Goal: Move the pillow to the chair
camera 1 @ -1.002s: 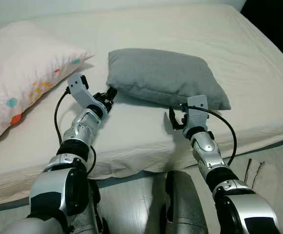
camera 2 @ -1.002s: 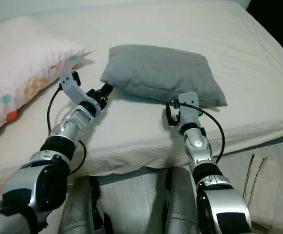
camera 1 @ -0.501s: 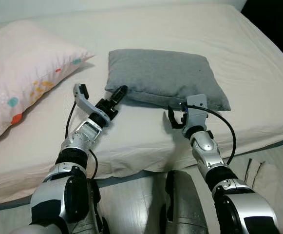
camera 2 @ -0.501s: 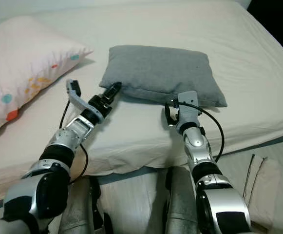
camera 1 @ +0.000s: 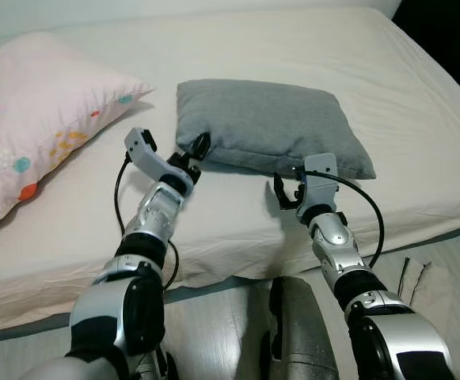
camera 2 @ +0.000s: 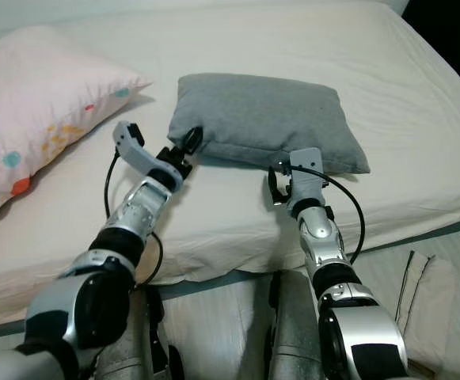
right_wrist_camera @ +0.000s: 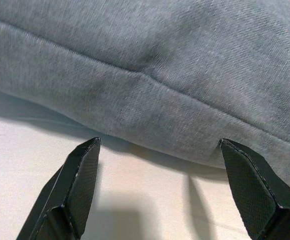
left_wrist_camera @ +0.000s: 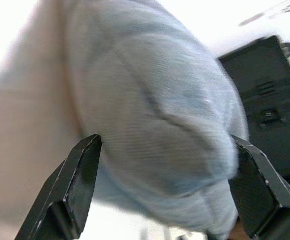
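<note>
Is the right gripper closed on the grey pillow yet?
No, in the right wrist view the right gripper is wide open, both fingers short of the grey pillow edge.

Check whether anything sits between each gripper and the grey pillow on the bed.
Nothing visible does. The left gripper is at the grey pillow, at its near left corner, fingers open around the corner. The right gripper is open just short of the pillow's near edge, with bare bed sheet between them.
</note>
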